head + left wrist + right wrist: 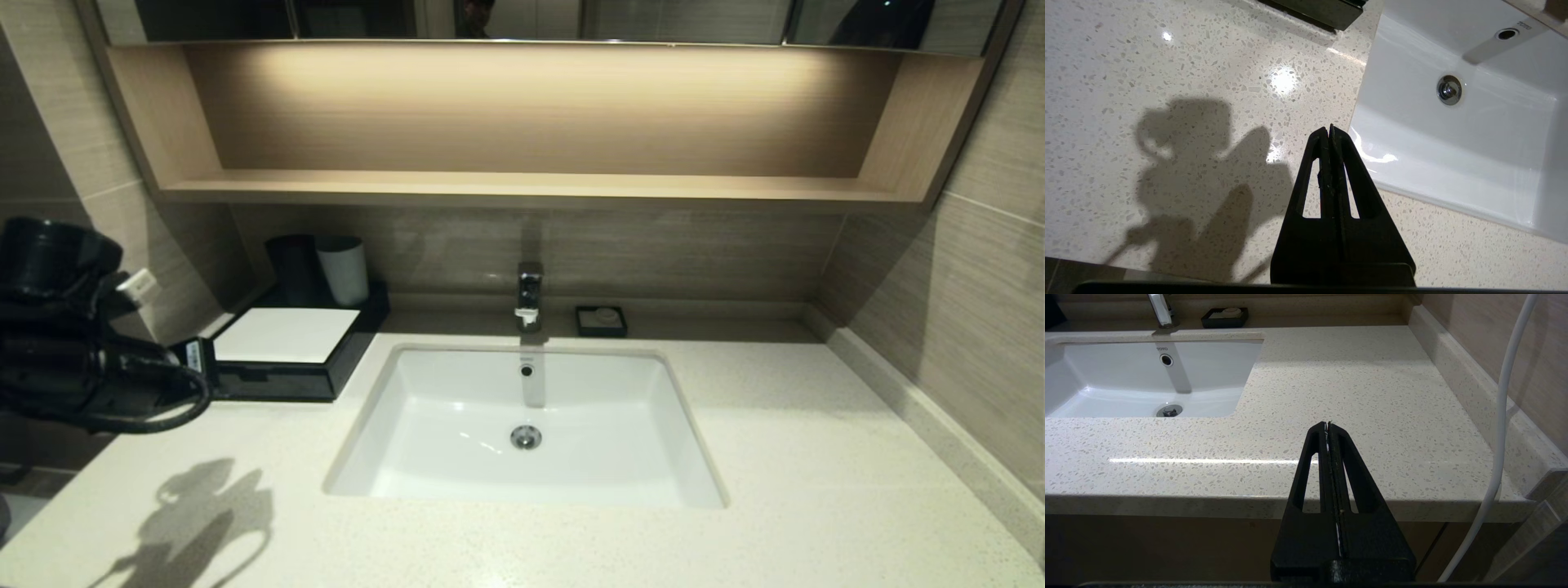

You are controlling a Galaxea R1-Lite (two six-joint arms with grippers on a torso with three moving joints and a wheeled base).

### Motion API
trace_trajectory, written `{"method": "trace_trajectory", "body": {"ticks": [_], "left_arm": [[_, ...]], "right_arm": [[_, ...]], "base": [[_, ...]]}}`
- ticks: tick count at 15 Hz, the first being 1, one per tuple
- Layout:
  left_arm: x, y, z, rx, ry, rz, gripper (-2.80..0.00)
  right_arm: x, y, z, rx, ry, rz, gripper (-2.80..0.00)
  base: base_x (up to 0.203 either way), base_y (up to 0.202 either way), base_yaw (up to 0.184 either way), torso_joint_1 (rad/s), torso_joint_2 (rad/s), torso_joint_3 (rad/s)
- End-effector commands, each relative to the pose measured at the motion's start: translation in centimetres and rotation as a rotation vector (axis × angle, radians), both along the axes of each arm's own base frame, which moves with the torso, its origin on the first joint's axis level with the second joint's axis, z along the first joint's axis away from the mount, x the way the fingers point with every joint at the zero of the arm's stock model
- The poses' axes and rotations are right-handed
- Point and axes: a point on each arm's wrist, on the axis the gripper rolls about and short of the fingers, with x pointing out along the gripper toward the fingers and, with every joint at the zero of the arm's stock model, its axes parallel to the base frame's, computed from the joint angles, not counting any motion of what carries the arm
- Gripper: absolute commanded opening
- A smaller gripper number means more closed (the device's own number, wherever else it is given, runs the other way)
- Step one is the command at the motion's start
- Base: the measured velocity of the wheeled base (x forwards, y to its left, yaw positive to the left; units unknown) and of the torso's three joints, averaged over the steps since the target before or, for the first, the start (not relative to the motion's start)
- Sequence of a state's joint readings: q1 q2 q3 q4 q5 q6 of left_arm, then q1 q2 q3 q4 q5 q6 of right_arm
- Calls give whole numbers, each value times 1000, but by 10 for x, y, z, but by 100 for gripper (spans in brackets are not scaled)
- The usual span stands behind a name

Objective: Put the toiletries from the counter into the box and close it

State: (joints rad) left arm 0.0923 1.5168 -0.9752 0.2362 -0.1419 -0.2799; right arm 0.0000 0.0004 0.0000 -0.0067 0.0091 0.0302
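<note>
The left arm (73, 343) enters at the left edge of the head view, a bulky black wrist with a looped cable, raised above the bench (816, 457) and casting a shadow on the stone at the lower left of the frame. Its left end effector (1330, 130) has both fingers pressed flat together and holds nothing; in the left wrist view the tip hangs over bare speckled stone just beside the near left corner of the sink (1453, 134). The right end effector (1328, 426) is likewise closed and empty, parked low in front of the bench's front edge, pointing across the wide stretch of stone to the right of the sink; the head view does not show this arm.

The box (286, 347) sits at the left rear of the bench, black with a white top panel, its drawer front flush with the body, so it looks closed. Only its corner shows at the top of the left wrist view. A pale cup (343, 269) and a dark cup (292, 268) stand at its back edge. No toiletries can be seen lying on the stone in any view.

A raised stone kerb runs along the right wall. The soap dish (601, 320) sits behind the sink, right of the tap (529, 296). A white cable (1506, 400) crosses the right side of the right wrist view only.
</note>
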Motion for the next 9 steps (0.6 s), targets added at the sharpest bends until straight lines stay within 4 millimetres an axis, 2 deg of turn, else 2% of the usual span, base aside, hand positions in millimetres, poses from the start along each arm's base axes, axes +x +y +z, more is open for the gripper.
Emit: {"method": "trace_trajectory", "body": {"ticks": [1,6,9], "left_arm": [[-46,-4,26,52,-133,-30,-280],[-113,-9,32,175,-352,-25,-280],[-157,-11,27,291,-451,24,-280]], "right_arm": [[0,0,0,0,2,0,-280],[0,0,0,0,0,0,-280],[0,0,0,0,2,0,-280]], "base": [[0,0,0,0,0,0],[0,0,0,0,0,0],[0,0,0,0,0,0]]}}
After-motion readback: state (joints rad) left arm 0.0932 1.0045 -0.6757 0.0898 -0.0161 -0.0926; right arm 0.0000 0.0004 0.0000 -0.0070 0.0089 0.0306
